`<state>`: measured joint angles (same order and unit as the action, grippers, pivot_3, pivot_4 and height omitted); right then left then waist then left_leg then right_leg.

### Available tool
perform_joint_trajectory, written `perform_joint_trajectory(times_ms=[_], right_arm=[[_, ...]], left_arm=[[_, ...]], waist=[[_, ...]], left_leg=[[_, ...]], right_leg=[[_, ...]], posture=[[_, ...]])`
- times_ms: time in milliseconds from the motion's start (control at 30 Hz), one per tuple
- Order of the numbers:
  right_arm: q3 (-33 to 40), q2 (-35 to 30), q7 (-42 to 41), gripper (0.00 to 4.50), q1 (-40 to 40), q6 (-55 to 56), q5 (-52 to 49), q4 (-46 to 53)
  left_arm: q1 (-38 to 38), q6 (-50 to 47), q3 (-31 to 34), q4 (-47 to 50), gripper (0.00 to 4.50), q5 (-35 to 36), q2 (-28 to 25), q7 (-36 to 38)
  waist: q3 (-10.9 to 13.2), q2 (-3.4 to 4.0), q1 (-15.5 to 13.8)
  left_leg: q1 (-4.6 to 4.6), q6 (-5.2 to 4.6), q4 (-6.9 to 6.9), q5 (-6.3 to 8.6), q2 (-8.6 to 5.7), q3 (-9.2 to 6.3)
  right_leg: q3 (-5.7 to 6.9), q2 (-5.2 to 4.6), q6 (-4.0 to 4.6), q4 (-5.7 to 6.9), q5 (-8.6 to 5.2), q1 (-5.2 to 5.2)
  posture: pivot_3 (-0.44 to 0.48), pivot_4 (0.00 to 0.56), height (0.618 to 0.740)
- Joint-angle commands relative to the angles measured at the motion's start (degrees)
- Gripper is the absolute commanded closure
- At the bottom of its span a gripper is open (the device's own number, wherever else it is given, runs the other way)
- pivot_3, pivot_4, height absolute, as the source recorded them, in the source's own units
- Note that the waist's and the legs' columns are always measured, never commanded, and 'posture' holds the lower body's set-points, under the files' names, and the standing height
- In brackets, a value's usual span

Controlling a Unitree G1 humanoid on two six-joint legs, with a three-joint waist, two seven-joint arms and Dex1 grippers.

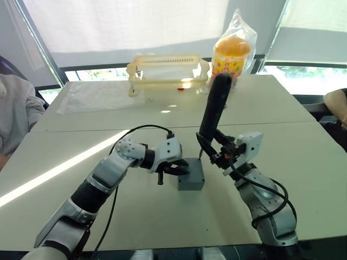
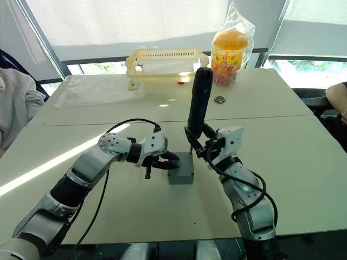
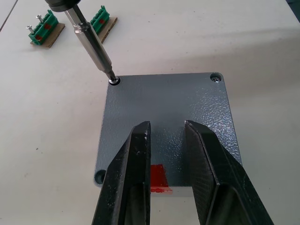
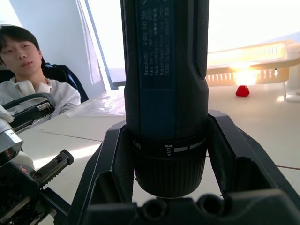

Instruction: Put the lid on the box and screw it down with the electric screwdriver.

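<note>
Already the lid (image 3: 168, 122) sits on the box (image 2: 181, 174) mid-surface; the right gripper (image 2: 201, 145), jaws clamped on the electric screwdriver (image 2: 199, 103), has its bit in one corner hole; the left gripper (image 2: 162, 161) hovers beside, jaws apart; other corners seemingly remain.

Bright backlight from windows, sunlit streak on table (image 1: 49, 176), sharp focus
</note>
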<state>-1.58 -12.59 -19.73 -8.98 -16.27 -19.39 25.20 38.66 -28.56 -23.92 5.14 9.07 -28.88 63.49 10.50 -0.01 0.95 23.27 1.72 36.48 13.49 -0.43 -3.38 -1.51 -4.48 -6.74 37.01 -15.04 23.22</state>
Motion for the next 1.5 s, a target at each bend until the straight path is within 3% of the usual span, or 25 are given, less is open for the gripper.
perform_joint_trajectory(times_ms=[33,333,500,1500], right_arm=[[-1.02,0.17,-0.89,2.72,1.33,1.11,0.79,-1.76],[-2.52,0.16,-2.16,2.72,4.05,2.88,1.36,-3.29],[-3.52,-0.04,-2.78,2.72,5.02,3.85,1.80,-3.95],[-4.51,-1.78,-5.72,2.72,4.34,3.36,4.09,-8.91]], left_arm=[[-0.75,-0.91,-1.38,-0.59,3.37,-1.42,-0.43,0.01],[-1.35,-0.32,-1.93,-0.55,3.37,-2.70,-0.79,-0.28],[-1.93,-0.31,-1.96,-0.66,3.37,-3.07,-0.79,-0.21],[-1.62,-0.76,-2.52,-0.52,3.37,-4.49,-0.58,-0.54]], waist=[[-0.03,-0.03,0.00],[-0.29,-0.25,0.00],[-0.41,-0.40,0.02],[-1.15,-0.93,0.00]], left_leg=[[-0.01,0.00,0.00,0.00,0.00,0.00],[-0.19,0.00,-0.03,0.00,0.01,-0.01],[-0.94,-0.01,-0.33,0.02,0.04,0.00],[-0.98,-0.01,-0.44,0.03,0.11,-0.08]], right_leg=[[0.00,0.00,0.00,0.00,0.00,-0.01],[0.00,0.00,0.05,0.00,-0.03,-0.19],[0.02,0.00,0.31,-0.17,-0.27,-0.87],[0.12,0.01,0.45,-0.27,-0.37,-0.92]], posture=[[0.000,0.150,0.740],[0.000,0.150,0.740],[0.000,0.150,0.740],[0.000,0.150,0.740]])
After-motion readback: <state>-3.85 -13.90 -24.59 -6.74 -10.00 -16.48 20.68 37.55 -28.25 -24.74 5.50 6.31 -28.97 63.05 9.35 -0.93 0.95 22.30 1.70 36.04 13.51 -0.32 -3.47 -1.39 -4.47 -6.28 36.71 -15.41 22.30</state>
